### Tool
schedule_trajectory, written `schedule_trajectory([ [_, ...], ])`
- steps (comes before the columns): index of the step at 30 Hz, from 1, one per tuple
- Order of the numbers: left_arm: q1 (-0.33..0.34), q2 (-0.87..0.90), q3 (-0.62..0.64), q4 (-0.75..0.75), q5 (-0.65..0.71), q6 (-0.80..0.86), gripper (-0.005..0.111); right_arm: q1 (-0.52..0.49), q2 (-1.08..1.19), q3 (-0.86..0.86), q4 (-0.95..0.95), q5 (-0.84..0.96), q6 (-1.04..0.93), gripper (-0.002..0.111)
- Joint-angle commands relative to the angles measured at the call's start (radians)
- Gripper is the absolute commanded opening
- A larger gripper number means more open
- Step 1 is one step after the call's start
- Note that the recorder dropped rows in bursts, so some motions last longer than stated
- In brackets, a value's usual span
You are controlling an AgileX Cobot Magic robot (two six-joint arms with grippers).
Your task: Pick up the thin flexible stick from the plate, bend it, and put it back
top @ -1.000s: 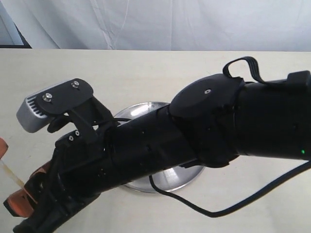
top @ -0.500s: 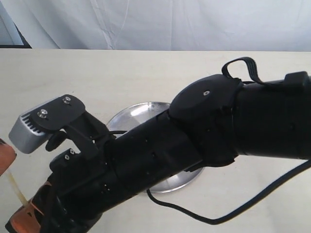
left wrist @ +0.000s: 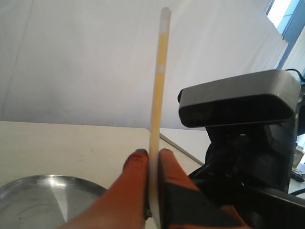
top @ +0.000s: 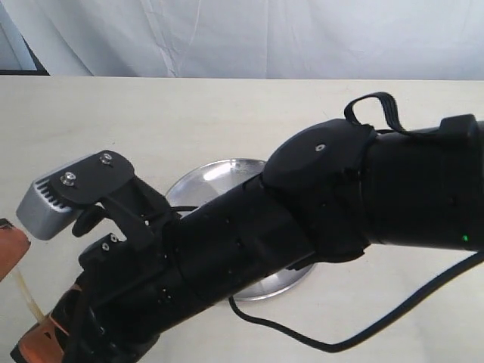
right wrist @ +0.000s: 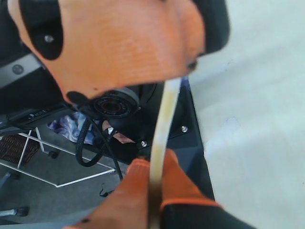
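The thin flexible stick [left wrist: 158, 81] is a pale yellow strand held off the table at both ends. My left gripper [left wrist: 153, 157] is shut on one end and my right gripper [right wrist: 152, 164] is shut on the other. In the exterior view the stick [top: 27, 296] spans the short gap between the left gripper [top: 10, 247] at the frame's left edge and the right gripper [top: 44, 334] at the bottom left. It looks nearly straight, with a slight curve in the right wrist view. The silver plate [top: 204, 175] lies mostly hidden under my right arm.
My right arm [top: 318, 219] reaches across the middle to the left, its wrist camera [top: 72, 193] above the grippers. A black cable [top: 333, 344] trails over the beige table [top: 151, 121]. White cloth hangs behind. The table's near edge and the floor show in the right wrist view.
My right arm has swung lower and left, its wrist camera dropping with it. The left gripper's finger has sunk too. Both grippers have kept their hold on the stick.
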Motion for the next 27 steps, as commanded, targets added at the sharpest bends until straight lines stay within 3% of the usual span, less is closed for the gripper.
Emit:
schedule_trajectory([
  [1,-0.004,-0.001,0.014,0.155,0.008,-0.022,0.0,-0.002,-0.015,-0.01,0.088,0.042,-0.033,0.0],
  [6,-0.004,-0.001,0.014,0.142,0.008,-0.025,0.0,-0.002,-0.015,-0.01,0.085,0.022,-0.033,0.0],
  [14,-0.004,-0.001,0.014,-0.138,0.006,-0.015,0.003,-0.002,-0.015,-0.01,0.062,-0.104,-0.033,0.0],
  [17,-0.004,-0.001,0.014,-0.114,-0.01,-0.015,0.015,-0.002,-0.015,-0.01,0.065,-0.132,-0.033,0.0],
  [23,-0.004,-0.001,0.014,-0.121,-0.015,-0.018,0.051,-0.002,-0.015,-0.01,0.065,-0.17,-0.033,0.0],
  [27,-0.004,-0.001,0.014,-0.121,-0.015,-0.018,0.058,-0.002,-0.015,-0.01,0.057,-0.258,0.023,0.0],
])
